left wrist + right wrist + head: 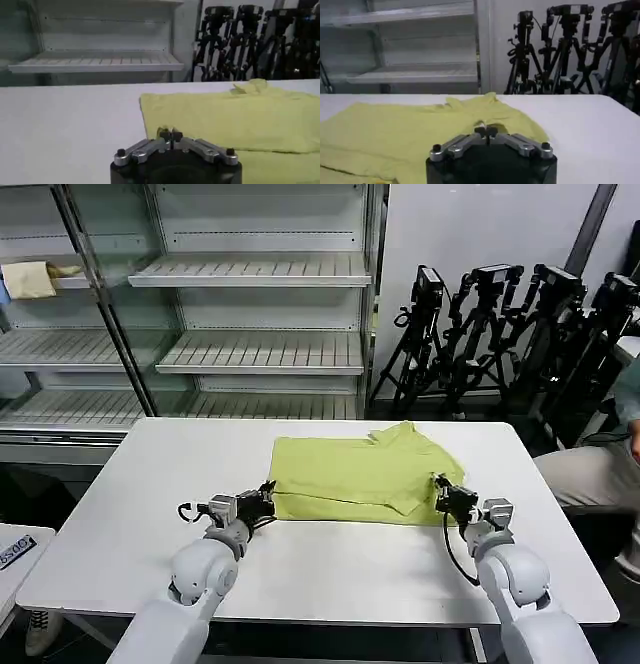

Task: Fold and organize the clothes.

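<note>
T-shirt point(365, 474) folded on table point(150, 494), collar point(470, 102) toward the right

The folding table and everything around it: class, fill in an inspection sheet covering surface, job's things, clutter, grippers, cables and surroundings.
Surface: white table, bare apart from the shirt.
Job's things: lime T-shirt lies flat, partly folded, collar toward the far right.
Clutter: nothing seen on the table.
Grippers: left gripper at the shirt's near left corner; right gripper at its near right edge. Whether either pinches cloth cannot be told.
Cables: black cable loops along the right wrist.
Surroundings: white shelving behind, cream cloth on a left shelf, black tripods at the right.
</note>
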Available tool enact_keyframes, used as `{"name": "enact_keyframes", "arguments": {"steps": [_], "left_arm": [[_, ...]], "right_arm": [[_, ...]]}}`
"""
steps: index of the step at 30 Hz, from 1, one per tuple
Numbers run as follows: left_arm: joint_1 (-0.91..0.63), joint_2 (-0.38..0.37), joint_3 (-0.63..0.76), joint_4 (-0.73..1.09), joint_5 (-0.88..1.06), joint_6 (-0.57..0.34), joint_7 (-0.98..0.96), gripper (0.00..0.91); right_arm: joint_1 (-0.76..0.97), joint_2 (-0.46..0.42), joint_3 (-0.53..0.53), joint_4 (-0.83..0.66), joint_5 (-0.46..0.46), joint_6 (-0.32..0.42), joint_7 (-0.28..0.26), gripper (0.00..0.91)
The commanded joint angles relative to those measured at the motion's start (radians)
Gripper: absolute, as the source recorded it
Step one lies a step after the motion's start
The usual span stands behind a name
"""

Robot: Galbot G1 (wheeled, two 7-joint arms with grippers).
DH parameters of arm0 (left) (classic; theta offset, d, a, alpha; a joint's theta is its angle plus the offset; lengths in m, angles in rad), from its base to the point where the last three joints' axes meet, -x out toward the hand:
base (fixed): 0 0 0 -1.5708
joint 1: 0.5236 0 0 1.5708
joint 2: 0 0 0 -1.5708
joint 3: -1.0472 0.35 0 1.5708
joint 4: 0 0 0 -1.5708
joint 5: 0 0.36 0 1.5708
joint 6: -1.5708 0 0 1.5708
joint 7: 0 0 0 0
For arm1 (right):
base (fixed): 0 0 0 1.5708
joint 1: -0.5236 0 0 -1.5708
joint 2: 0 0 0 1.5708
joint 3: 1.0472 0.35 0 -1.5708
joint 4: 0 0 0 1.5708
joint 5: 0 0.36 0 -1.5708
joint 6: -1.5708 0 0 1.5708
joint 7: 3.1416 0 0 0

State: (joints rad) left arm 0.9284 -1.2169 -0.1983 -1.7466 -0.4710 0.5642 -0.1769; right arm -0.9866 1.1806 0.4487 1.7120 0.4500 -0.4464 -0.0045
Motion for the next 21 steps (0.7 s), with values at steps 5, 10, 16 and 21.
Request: {"name": "enact_keyframes", "arguments": {"steps": [5,10,16,21], "left_arm": [[0.001,0.009,-0.007,-0.010,0.028,-0.002,0.005,0.907],[0.085,0.054,-0.019,-0.142,-0.003,0.013,-0.007,0.907],[0.140,0.081,0.024,-0.180,-0.030,0.014,-0.053,0.907],[0.126,0.074,0.043,-0.146,-0.032,0.016,-0.114,0.867]], "right_arm": [[0.018,0.008,0.000,-0.027,-0.012,0.002,-0.001,0.907],[-0.090,-0.042,0.047,0.069,-0.004,-0.027,0.006,0.907],[-0.251,-0.099,0.132,0.166,0.009,-0.077,0.021,0.907],[-0.273,-0.096,0.149,0.169,0.018,-0.099,0.025,0.846]]}}
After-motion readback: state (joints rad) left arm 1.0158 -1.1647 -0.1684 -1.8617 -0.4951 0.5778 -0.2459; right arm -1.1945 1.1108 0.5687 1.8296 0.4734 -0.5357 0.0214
